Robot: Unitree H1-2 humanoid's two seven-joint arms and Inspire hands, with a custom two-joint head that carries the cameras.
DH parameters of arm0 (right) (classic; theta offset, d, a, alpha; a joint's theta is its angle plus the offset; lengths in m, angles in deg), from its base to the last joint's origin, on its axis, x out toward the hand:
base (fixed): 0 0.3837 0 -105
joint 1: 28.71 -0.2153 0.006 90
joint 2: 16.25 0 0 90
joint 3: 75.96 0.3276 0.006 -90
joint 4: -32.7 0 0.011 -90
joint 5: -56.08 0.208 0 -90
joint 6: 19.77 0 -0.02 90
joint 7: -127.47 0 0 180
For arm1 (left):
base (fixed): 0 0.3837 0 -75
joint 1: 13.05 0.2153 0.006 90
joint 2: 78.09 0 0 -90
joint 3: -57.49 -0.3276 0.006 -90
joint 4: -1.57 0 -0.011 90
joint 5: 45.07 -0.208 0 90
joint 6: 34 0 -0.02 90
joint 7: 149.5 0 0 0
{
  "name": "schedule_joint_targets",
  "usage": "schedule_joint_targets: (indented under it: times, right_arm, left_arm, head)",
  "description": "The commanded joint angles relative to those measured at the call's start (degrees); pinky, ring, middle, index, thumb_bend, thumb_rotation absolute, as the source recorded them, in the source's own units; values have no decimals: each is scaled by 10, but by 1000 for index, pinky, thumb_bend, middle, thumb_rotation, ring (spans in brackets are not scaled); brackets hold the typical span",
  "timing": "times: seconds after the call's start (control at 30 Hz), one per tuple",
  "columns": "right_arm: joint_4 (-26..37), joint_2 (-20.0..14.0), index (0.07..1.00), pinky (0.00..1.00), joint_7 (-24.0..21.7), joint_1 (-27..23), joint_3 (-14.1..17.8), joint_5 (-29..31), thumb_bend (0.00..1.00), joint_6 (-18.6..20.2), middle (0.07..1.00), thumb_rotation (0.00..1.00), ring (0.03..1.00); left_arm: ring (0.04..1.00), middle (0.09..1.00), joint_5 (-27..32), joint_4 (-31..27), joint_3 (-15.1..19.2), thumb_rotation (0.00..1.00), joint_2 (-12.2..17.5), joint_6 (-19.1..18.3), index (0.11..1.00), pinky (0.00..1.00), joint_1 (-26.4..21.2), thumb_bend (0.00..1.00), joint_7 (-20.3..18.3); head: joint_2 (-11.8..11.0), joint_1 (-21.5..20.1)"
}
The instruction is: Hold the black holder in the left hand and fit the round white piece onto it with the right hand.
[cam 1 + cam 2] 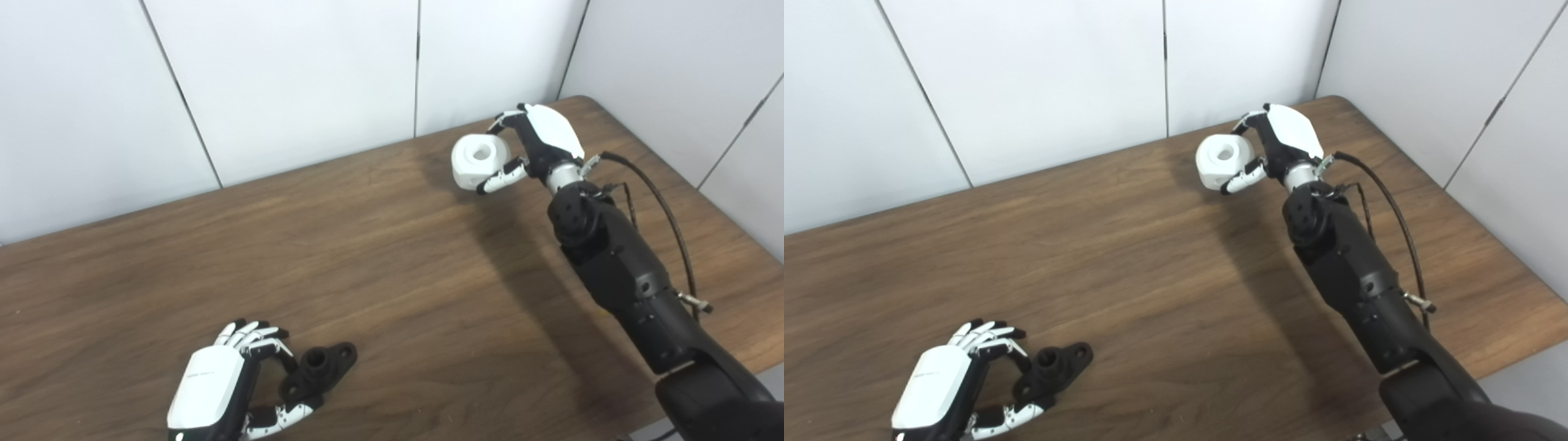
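One round white piece [481, 160] is held in the right hand [531, 147], well above and toward the far right part of the wooden table [392, 257]; fingers are curled around its far side and the thumb is pressed against its lower edge, so the hand is clamped on it. A central hole is seen on the piece's upward face. One black holder [318, 369] is found near the table's front left, with a raised round collar in the middle and a holed lug at its far end. The left hand [229, 383] is set just beside it, fingers and thumb bent toward its near end; whether the holder is truly gripped or only touched cannot be told, and it appears to lie on the tabletop. The two task pieces are kept well apart, at opposite corners of the scene. The right arm [1347, 269] is shown with one dark cable [1390, 208] looped along its outer side. In the right eye view the table's right edge and the floor beyond it are shown more fully, while the left hand is cut closer to the bottom corner; in the left eye view the left hand is shown further in from the picture's left edge. Grey wall panels [1041, 73] are seen behind.
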Motion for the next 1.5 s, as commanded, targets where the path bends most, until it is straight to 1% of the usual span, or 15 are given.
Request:
schedule_joint_targets:
  times: [0.0,0.07,0.2,0.3,0.4,0.43,0.53,0.63,0.77,0.87,1.0,1.1,1.27,1.4,1.47]
  right_arm:
    - [43,-16,484,1000,-22,-16,1,0,526,19,846,140,971]
    - [74,-19,484,996,-50,-12,-6,-5,526,35,839,141,955]
    - [125,-21,483,897,-95,-6,-12,-8,526,43,811,144,922]
    - [156,-17,482,897,-122,-4,-15,-6,526,43,801,144,918]
    - [184,-5,482,886,-161,0,-10,-23,526,44,795,143,904]
    - [193,0,482,883,-177,1,-7,-28,526,44,794,142,902]
    - [221,20,481,871,-225,6,6,-41,525,44,799,138,907]
    - [250,33,481,849,-260,12,7,-48,525,44,781,137,885]
    - [294,63,481,895,-316,23,15,-60,525,44,796,136,900]
    - [322,89,481,944,-363,29,21,-82,526,44,807,137,900]
    - [351,114,481,930,-417,35,19,-105,526,44,812,138,909]
    - [365,124,480,941,-435,41,12,-100,526,44,813,139,915]
    - [377,150,480,962,-464,47,-2,-116,526,44,822,140,922]
    - [390,163,481,992,-473,56,-14,-125,526,44,823,140,922]
    - [396,167,481,989,-473,62,-24,-128,526,44,820,140,913]
  left_arm:
    - [866,772,-23,-7,-7,50,1,-4,485,947,2,523,-12]
    - [864,772,-26,-5,-10,50,0,-4,485,943,3,523,-8]
    - [869,777,-31,-2,-15,50,-4,-4,485,945,3,523,-5]
    - [872,779,-36,2,-19,51,-8,-3,485,955,3,523,1]
    - [871,778,-44,8,-24,51,-12,-3,485,961,3,523,9]
    - [871,778,-48,9,-26,51,-14,-4,485,963,3,523,10]
    - [878,784,-53,7,-31,52,-19,-9,485,970,3,523,6]
    - [885,790,-60,4,-35,52,-23,-14,486,977,3,523,1]
    - [890,795,-68,4,-40,53,-29,-20,486,980,2,523,1]
    - [892,797,-72,4,-43,53,-33,-25,486,982,2,523,1]
    - [894,799,-79,5,-47,54,-36,-29,486,983,0,524,0]
    - [897,801,-82,5,-49,55,-36,-31,486,987,-2,524,-2]
    - [900,803,-85,4,-49,56,-37,-33,486,992,-3,524,-3]
    - [902,803,-85,4,-49,56,-37,-33,486,994,-4,524,-4]
    - [901,803,-84,5,-49,56,-37,-33,486,995,-5,524,-4]
  head:
    - [1,6]
    - [3,19]
    - [7,38]
    - [9,62]
    - [13,85]
    - [15,97]
    - [18,113]
    - [22,128]
    - [26,143]
    - [29,152]
    - [32,158]
    - [34,161]
    - [37,163]
    - [40,164]
    - [40,164]
